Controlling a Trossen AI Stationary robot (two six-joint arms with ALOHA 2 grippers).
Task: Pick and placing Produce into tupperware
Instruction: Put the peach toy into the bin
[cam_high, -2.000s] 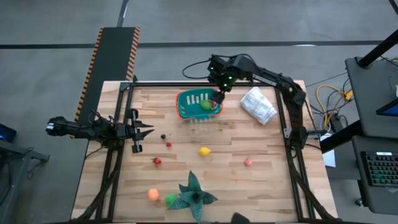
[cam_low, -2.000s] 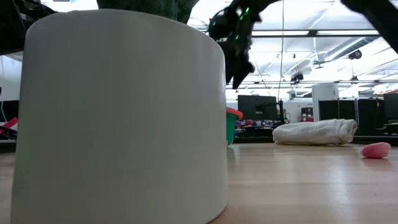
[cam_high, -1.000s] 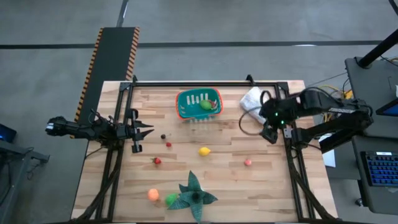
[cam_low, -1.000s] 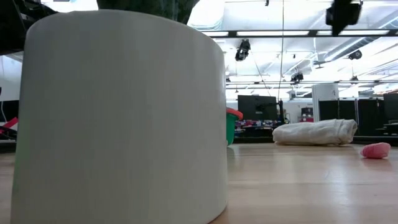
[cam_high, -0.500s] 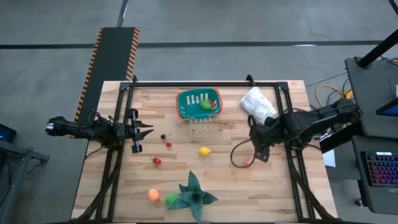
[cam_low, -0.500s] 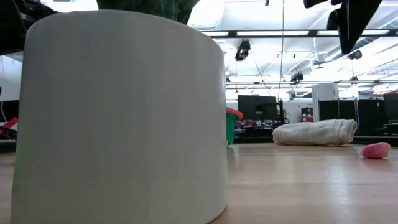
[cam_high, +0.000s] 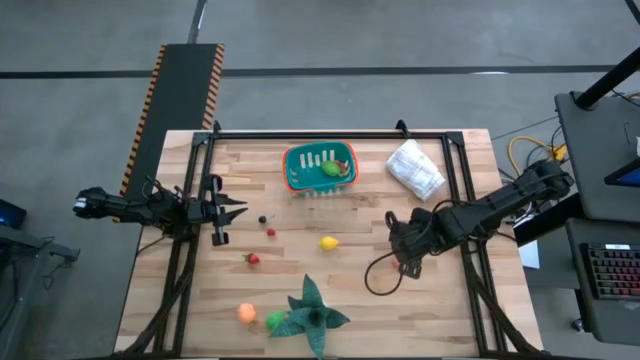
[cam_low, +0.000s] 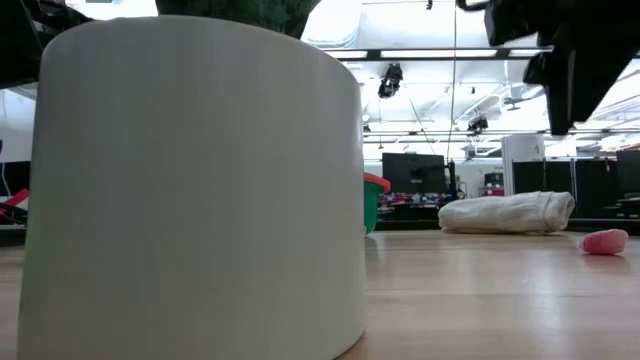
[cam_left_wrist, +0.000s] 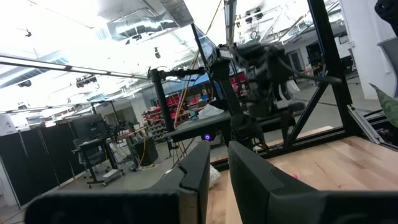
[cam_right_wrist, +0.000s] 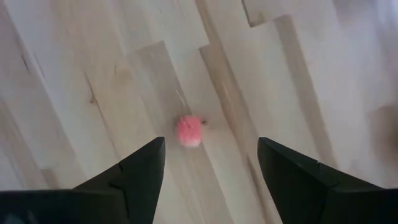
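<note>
Swinging away from the tupperware (cam_high: 320, 166), your right gripper (cam_high: 401, 253) now hangs over the pink piece (cam_right_wrist: 189, 132) of produce, well toward the near right of the tub, its fingers (cam_right_wrist: 142, 167) spread wide with nothing between them and the fruit lying on the table (cam_high: 365, 215) in the gap below. Your left gripper (cam_high: 228, 209) waits well to the left of the tub at the table's edge, fingers pressed nearly together and empty. So far one green piece (cam_high: 331, 169) and a red one lie inside the tub. Outside it, on the near side, you have a dark berry (cam_high: 263, 218), two red pieces (cam_high: 271, 232) (cam_high: 253, 259), a yellow lemon (cam_high: 328, 242), an orange piece (cam_high: 246, 312) and a green one (cam_high: 275, 320) beside the leafy star (cam_high: 312, 312). By that count the job looks barely begun, with the pink piece likely next.
</note>
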